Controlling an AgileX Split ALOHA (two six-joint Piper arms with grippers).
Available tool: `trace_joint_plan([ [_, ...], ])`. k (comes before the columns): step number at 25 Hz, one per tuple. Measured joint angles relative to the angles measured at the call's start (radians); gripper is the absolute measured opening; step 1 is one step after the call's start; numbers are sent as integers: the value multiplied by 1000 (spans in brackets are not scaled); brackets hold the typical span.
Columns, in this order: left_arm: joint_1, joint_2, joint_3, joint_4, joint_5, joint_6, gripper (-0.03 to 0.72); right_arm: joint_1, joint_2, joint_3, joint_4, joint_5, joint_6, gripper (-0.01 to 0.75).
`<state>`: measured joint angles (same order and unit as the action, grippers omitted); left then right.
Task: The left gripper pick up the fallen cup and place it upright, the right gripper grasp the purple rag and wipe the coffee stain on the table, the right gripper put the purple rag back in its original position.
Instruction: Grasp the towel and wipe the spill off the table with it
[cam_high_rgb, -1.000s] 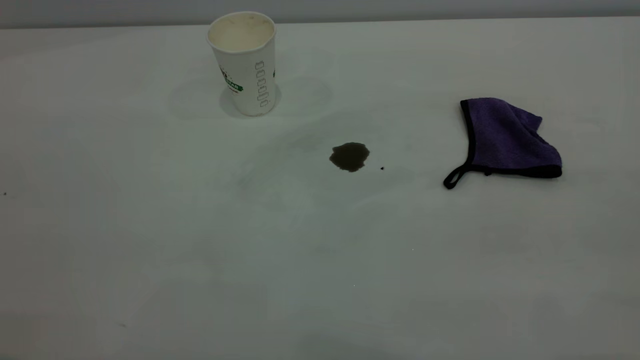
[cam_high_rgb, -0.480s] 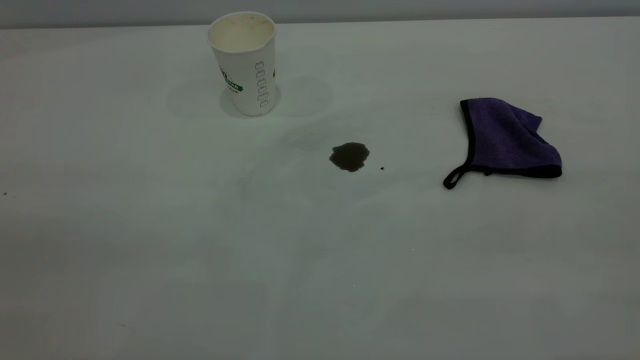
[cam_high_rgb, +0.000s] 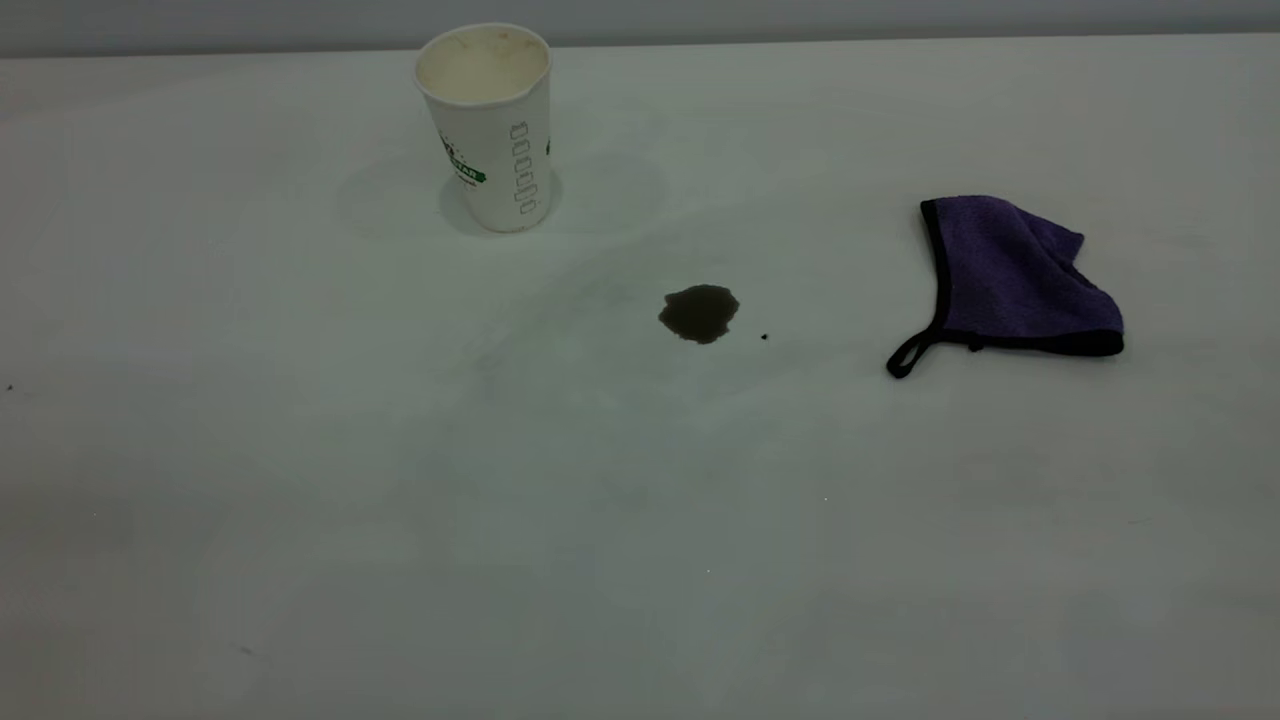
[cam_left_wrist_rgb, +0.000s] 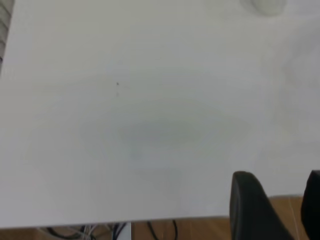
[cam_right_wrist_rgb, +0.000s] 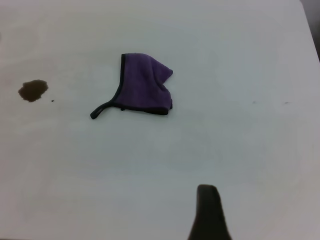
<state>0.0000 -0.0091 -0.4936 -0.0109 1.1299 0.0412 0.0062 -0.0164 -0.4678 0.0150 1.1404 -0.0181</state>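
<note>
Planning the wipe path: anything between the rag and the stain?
Only a tiny dark speck, close beside the stain; otherwise bare table up to the rag. Both the exterior and right wrist views show it.

The table (cam_high_rgb: 300, 500) carries cup (cam_high_rgb: 490, 125), coffee stain (cam_high_rgb: 699, 313), purple rag (cam_high_rgb: 1010, 275).
</note>
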Motion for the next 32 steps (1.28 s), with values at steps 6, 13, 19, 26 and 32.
trace_joint_plan([
  [6, -19, -10, 0, -1, 0, -2, 319, 0, 0, 0, 0, 0, 0, 588],
  [13, -45, -10, 0, -1, 0, -2, 319, 0, 0, 0, 0, 0, -1, 588],
  [19, -45, -10, 0, -6, 0, -2, 319, 0, 0, 0, 0, 0, -1, 588],
  [26, -45, -10, 0, -6, 0, -2, 318, 0, 0, 0, 0, 0, -1, 588],
  [32, -45, -10, 0, -6, 0, -2, 318, 0, 0, 0, 0, 0, -1, 588],
])
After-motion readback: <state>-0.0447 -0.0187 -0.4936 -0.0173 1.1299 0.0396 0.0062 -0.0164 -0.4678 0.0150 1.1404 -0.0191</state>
